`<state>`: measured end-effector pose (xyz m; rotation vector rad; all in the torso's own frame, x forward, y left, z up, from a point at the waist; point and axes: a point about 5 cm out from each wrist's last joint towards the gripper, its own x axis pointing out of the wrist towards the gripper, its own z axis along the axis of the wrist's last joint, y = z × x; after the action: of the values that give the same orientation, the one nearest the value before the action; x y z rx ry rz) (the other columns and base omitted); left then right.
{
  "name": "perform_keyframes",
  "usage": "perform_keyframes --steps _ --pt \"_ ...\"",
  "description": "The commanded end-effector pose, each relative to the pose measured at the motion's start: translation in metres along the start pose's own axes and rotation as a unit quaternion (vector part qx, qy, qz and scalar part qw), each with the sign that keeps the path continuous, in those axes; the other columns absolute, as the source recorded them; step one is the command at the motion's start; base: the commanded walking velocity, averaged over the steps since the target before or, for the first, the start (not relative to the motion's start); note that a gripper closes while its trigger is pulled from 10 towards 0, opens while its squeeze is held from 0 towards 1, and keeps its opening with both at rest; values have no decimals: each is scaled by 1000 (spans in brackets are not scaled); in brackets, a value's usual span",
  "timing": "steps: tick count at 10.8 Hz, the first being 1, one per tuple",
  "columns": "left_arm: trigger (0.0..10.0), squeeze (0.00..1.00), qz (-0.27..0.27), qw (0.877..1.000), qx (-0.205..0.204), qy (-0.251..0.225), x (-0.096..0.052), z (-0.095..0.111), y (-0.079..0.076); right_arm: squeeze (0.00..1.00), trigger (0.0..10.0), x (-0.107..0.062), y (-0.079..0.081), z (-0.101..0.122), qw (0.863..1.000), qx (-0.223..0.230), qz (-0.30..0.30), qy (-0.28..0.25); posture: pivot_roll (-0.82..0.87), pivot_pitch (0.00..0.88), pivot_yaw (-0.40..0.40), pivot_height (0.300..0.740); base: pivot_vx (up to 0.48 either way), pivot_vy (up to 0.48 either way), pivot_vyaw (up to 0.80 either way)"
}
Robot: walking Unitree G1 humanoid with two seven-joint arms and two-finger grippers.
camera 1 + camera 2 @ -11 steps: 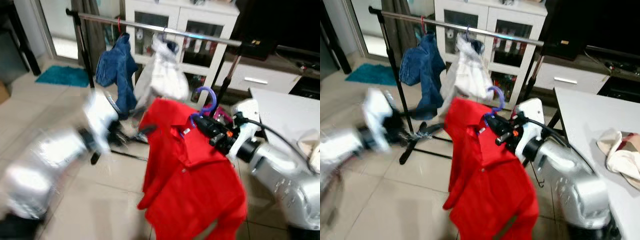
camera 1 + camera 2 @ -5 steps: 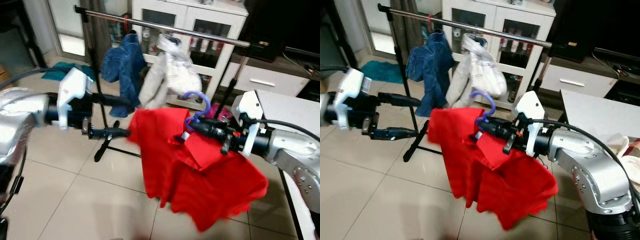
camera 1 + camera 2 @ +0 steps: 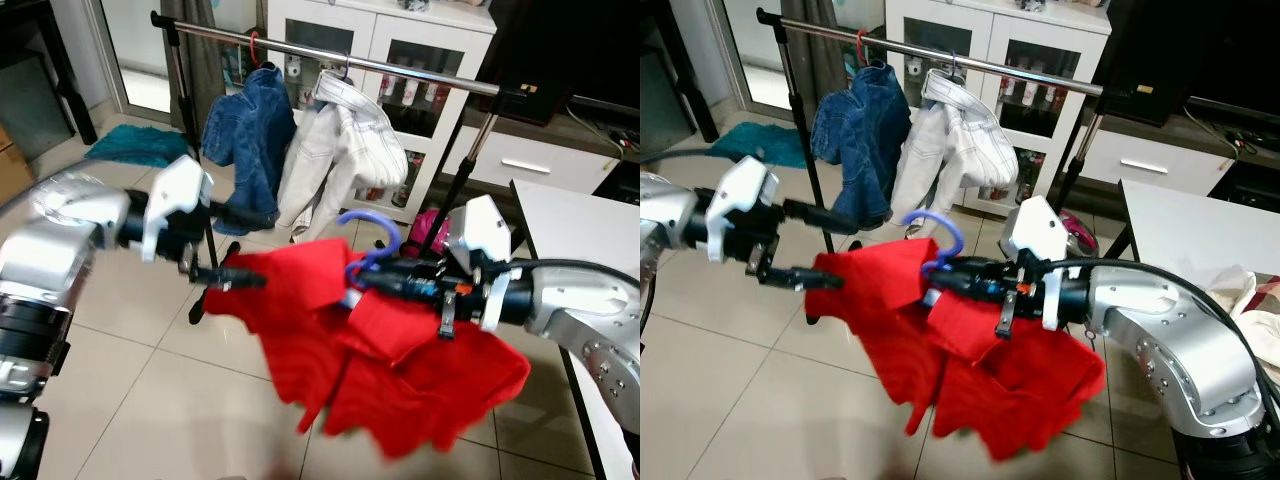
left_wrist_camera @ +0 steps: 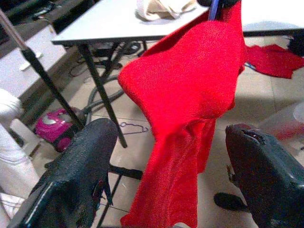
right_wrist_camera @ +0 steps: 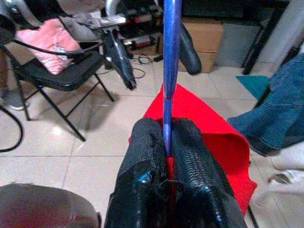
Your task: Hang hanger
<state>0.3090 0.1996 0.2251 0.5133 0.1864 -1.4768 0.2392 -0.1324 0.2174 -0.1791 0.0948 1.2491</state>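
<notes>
Right gripper reaches out level in front of the body, fingers pinched tight together on the stem of the blue hanger. In the right wrist view the two black fingertips press against each other with the blue stem rising straight up from between them. Hanger hook curls upward, free in the air, below and in front of the rail, not on it.

Red shirt hangs on the hanger and drapes below the right forearm, bunched and rumpled; its lower edge is clear of the tiled floor.

Left gripper is extended from the left side, fingers spread wide apart, one above the other. Lower finger tip sits at the left edge of the red fabric; contact there cannot be confirmed. In the left wrist view, the red cloth hangs beyond the gap between the two parted pads, nothing clamped.

Behind: clothes rail, a chrome horizontal bar on black stands. Blue denim garment and white garment hang on it side by side, towards its left end. Right part of the bar is bare.

Further back, white glass-door cabinet. To the right, grey table with crumpled cloth at its edge.
</notes>
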Motion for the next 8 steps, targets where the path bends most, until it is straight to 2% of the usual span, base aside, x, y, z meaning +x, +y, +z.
perform_keyframes --steps 1,2,5,8 --pt "8549 0 -17 1000 19 11 3 5 1 0 0 0 1 13 999 -29 13 -13 65 0 -91 740 0 0 0" --pt "0 0 -35 999 15 12 6 3 0 0 0 1 2 16 999 -32 18 -16 64 0 -91 740 0 0 0" --pt "0 0 -72 997 22 18 18 1 -4 0 0 7 4 17 998 -36 40 -13 62 0 -91 740 0 0 0" --pt "0 0 -76 997 24 20 18 1 -3 0 0 12 4 17 997 -44 56 -7 62 0 -89 740 0 0 0"
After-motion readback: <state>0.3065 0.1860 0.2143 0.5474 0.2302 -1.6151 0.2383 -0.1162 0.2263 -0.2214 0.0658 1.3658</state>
